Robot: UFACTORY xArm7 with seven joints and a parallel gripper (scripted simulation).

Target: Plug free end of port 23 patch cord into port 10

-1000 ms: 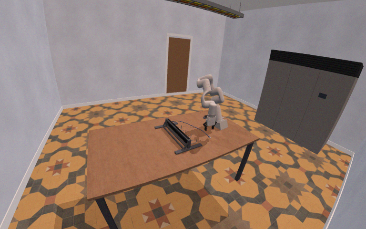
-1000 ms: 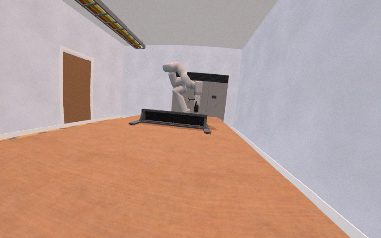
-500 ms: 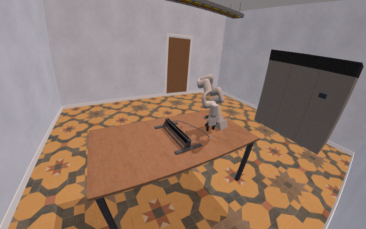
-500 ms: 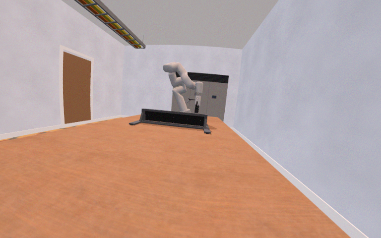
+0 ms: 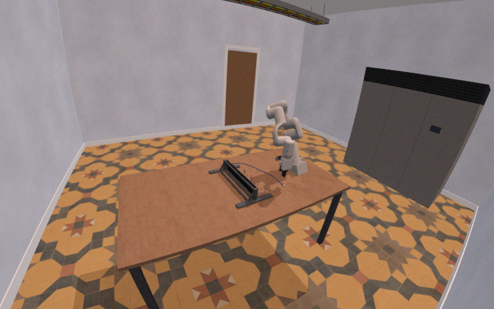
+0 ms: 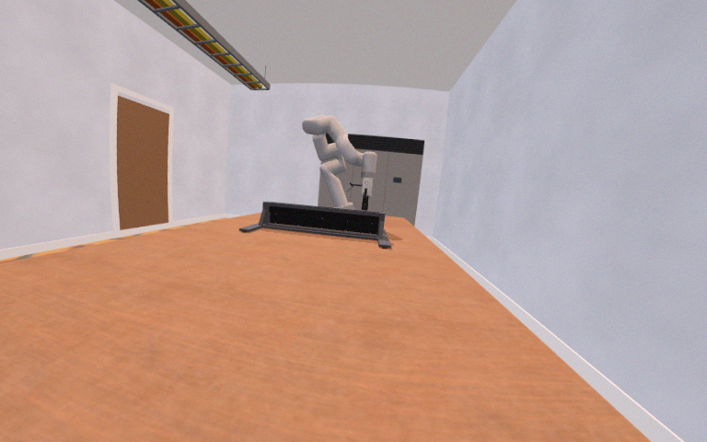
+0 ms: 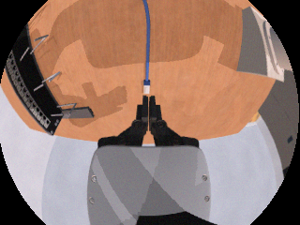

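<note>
Leftmost in the wrist view, the rack curves down the left edge, its row of ports facing outward and thin metal prongs sticking out toward the middle. It is loose, so a hard shove at a port would probably slide it rather than seat anything; a slow, straight push seems wiser.

Right of it, the blue cord drops from the top centre of the frame. It looks thin and bendy, likely light, and would fold instead of passing on a push, so it makes a poor handle. Its pale plug is at the centre, at the cord's free end and outside any port. That small body is probably stiff and perhaps slick; it is best taken by its two sides, near the cord end, leaving the nose and the latch free. Which way the latch faces, I cannot tell.

Just below the plug in that view, the gripper has its fingers pressed together with nothing between them. They would need to part before straddling the plug.

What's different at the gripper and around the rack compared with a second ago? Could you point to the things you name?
The gripper (image 5: pixel 283 175) (image 6: pixel 365 208) (image 7: pixel 148 103) has shut: its fingers stood apart and now stand together, with nothing between them. It has also shifted slightly right in the top view. Nothing was taken hold of or let go. The rack (image 5: pixel 240 176) (image 6: pixel 323 221) (image 7: pixel 39 89), the blue cord (image 5: pixel 260 169) (image 7: pixel 148 42) and its free plug (image 5: pixel 283 184) (image 7: pixel 146 88) look unmoved.
</note>
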